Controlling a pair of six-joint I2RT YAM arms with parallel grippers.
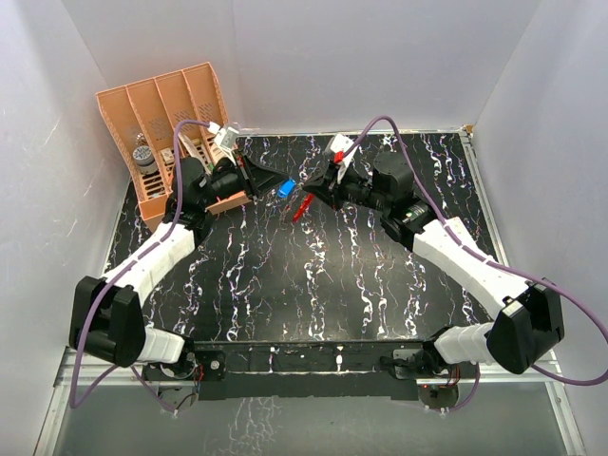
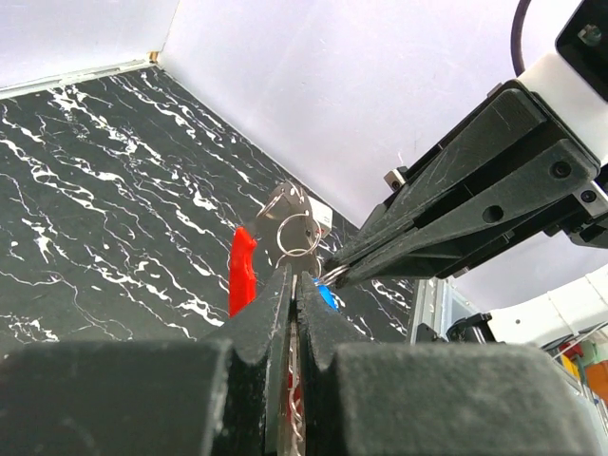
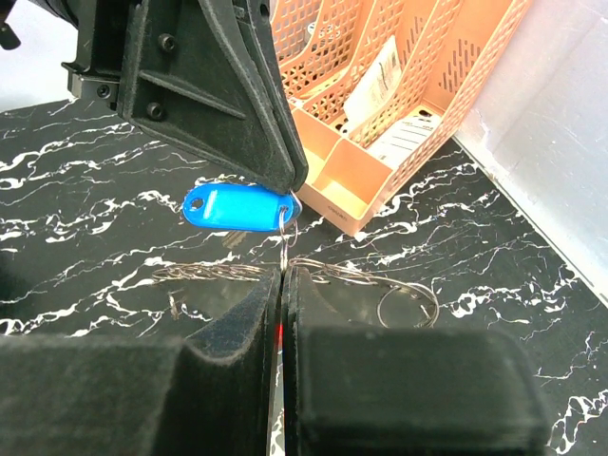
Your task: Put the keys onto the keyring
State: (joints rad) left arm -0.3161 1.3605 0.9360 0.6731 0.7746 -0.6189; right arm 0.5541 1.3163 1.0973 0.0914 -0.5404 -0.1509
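The black marbled table (image 1: 313,285) fills the top view. On it, at about 10 o'clock, stands an orange slotted organizer (image 1: 166,123). The two arms reach in from 7 and 5 o'clock and meet a little above the centre of the table.

The left gripper (image 1: 275,185) points toward 3 o'clock. Its fingers are clenched, and its wrist view shows silvery metal of the keyring (image 1: 302,206) pinched between them. The right gripper (image 3: 282,275) points toward 9 o'clock with its fingers nearly closed and a narrow gap between them. A thin wire leads from their tips up to the blue key (image 3: 237,206), but it cannot be told whether they nip it.

The keyring is between the two grippers, just beside the right tips. In the top view its red tag has its long axis from 1 o'clock to 7 o'clock. In the left wrist view a silvery ring (image 2: 296,233) and the whitish tag (image 2: 285,201) rise just past the left fingertips.

The blue key hangs at the tip of the left gripper. In the right wrist view its long axis runs from 9 to 3 o'clock, with the wired hole at 3 o'clock. Its blade is not visible.
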